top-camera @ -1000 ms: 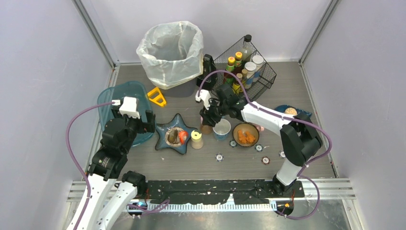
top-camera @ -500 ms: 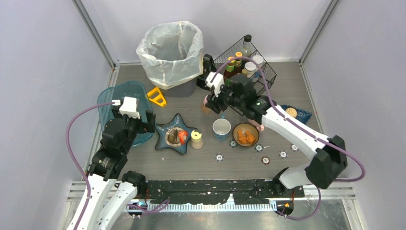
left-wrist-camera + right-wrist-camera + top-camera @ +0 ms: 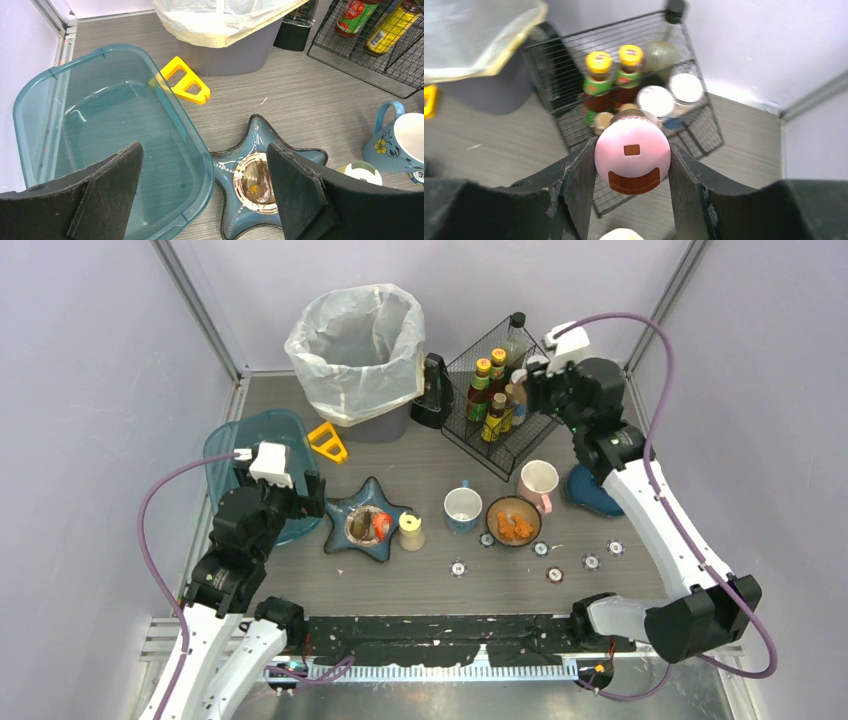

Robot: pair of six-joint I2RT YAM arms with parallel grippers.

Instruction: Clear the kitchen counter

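The right arm's fingers [image 3: 533, 380] are closed narrow on a pink-capped jar [image 3: 631, 150], 1 pad on each side of the cap. The cap faces straight into the wrist camera, so the jar's long axis runs along the fingers' own line and lies nearly level.

Just past the fingertips sits the black wire rack [image 3: 569, 120]. Its 2 yellow-capped bottles [image 3: 599, 62] stand beyond the jar. The 2 white-lidded jars [image 3: 655, 100] are close by, toward the finger on the view's right. A small tan cap [image 3: 603, 120] peeks out beside the other finger. The pink cap hides whatever lies straight behind it, so I cannot tell whether a free slot waits there.

The bench [image 3: 400, 585] lies below both pairs of fingers and touches neither. The left arm's fingers [image 3: 312, 498] stand wide apart and hold nothing. One hangs over the teal tub [image 3: 197, 145]. The star-shaped dish [image 3: 270, 145] lies between the 2, nearer the other finger.

The step in hand looks like stowing the jar in the rack. That calls for turning the jar upright before a descent, and the crowded caps and wire rim close around it could catch the jar on the way down.

Much remains on the bench:
- the star-shaped dish
- a blue mug [image 3: 462, 508]
- a pink mug [image 3: 538, 480]
- a bowl of orange pieces [image 3: 515, 522]
- a small lidded pot [image 3: 410, 530]
- scattered discs [image 3: 457, 567]

The left fingers are nearer the dish, while the mugs and bowl lie well below and behind the right ones.
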